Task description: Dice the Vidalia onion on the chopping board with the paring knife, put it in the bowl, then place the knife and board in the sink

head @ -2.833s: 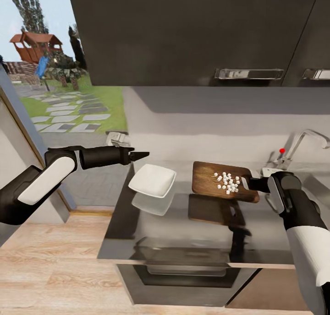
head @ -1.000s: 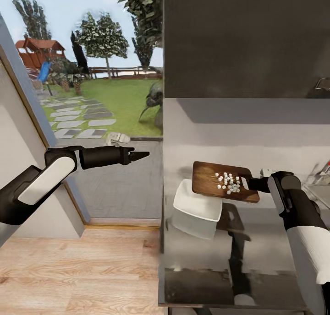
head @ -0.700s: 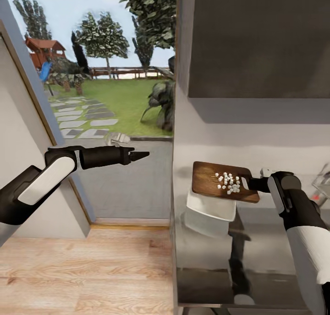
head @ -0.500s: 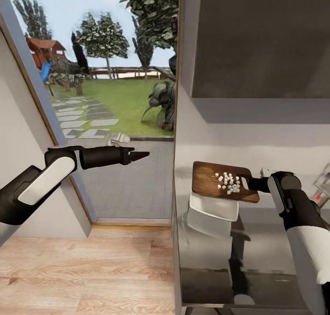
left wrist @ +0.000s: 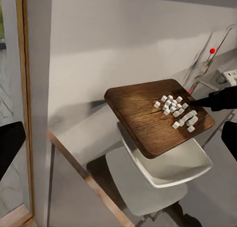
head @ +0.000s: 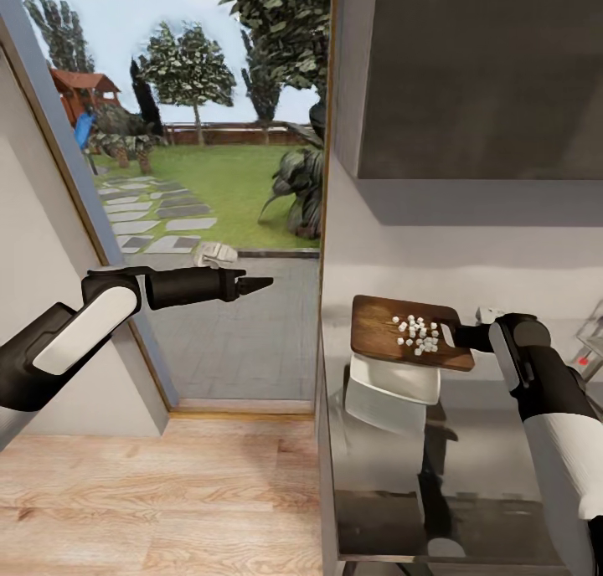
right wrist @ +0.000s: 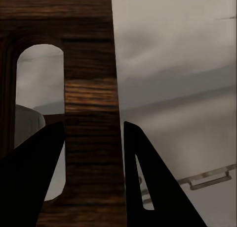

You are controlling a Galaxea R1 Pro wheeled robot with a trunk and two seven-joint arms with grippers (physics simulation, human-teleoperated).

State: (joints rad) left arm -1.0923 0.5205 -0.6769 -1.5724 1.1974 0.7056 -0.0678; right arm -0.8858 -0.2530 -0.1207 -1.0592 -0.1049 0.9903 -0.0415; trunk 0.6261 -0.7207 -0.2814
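Gripping chopping board (right wrist: pixel 91 113) slot-end, R gripper (right wrist: pixel 94 133), wrist cam

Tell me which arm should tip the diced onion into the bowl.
Right. The right gripper already clamps the chopping board at its handle end, holding it over the bowl with the diced onion on top. The left gripper points off past the countertop edge, holding nothing.

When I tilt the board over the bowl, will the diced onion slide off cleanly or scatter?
The onion pieces are small loose cubes, so they'll likely tumble and bounce. The chopping board looks smooth and stiff; the bowl beneath is shallow, so some may miss.
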